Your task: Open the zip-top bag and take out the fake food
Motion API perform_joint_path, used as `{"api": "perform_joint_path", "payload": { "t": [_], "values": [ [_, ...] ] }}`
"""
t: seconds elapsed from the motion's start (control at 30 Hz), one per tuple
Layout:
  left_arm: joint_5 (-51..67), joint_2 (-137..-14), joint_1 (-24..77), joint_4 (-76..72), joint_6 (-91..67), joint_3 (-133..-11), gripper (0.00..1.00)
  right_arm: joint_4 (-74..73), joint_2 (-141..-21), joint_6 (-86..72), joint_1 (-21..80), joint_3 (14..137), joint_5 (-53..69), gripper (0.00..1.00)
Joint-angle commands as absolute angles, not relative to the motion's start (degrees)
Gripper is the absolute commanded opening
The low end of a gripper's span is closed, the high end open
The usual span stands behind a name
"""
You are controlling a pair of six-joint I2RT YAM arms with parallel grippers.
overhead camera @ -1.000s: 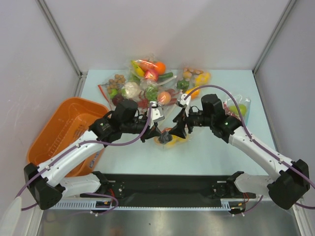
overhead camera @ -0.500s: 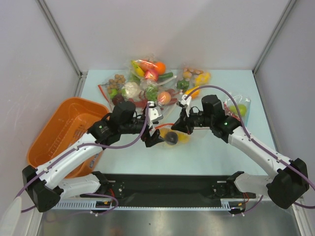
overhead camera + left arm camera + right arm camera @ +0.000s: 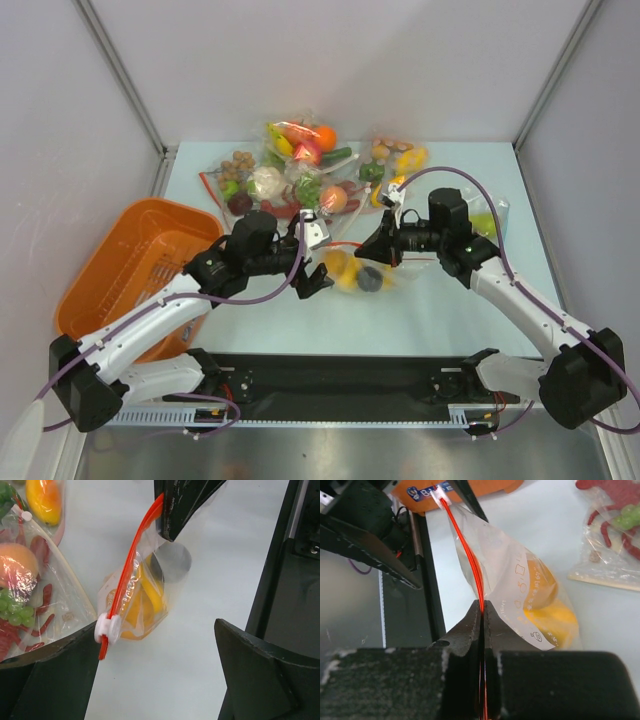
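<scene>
Right end effector (image 3: 483,605) is pinched tight on the orange-red zip strip (image 3: 466,550) of the zip-top bag (image 3: 150,575). Left end effector (image 3: 156,630) is spread wide and holds nothing, with the white slider (image 3: 107,628) just beside one finger. The bag hangs off the strip between both arms over the middle of the table (image 3: 450,310), fake food (image 3: 142,602) inside, other filled bags (image 3: 300,170) behind.

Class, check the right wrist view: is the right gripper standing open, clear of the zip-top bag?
No, the right gripper is shut on the orange-red zip strip of the zip-top bag.
</scene>
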State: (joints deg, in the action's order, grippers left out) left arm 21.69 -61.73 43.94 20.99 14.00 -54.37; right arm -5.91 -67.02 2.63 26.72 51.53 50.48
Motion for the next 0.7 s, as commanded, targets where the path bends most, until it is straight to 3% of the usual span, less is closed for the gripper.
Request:
{"api": "perform_joint_path", "payload": {
  "t": [0.0,0.4,0.5,0.67],
  "values": [
    [23.7,-61.7,43.4,15.7,13.4,-53.3,0.95,-1.1,-65.4,0.6,26.1,51.6,55.4,0.00],
    [21.4,-62.0,41.7,12.7,12.3,-52.1,0.95,2.5,-63.6,-2.5,22.9,49.8,61.4,0.00],
    [23.6,-61.5,41.4,11.0,11.5,-51.2,0.89,2.9,-63.8,-2.8,22.6,49.8,62.1,0.00],
    [27.8,-62.1,41.4,9.1,9.6,-51.1,0.68,3.3,-64.2,-3.2,22.5,49.7,63.0,0.00]
  ]
}}
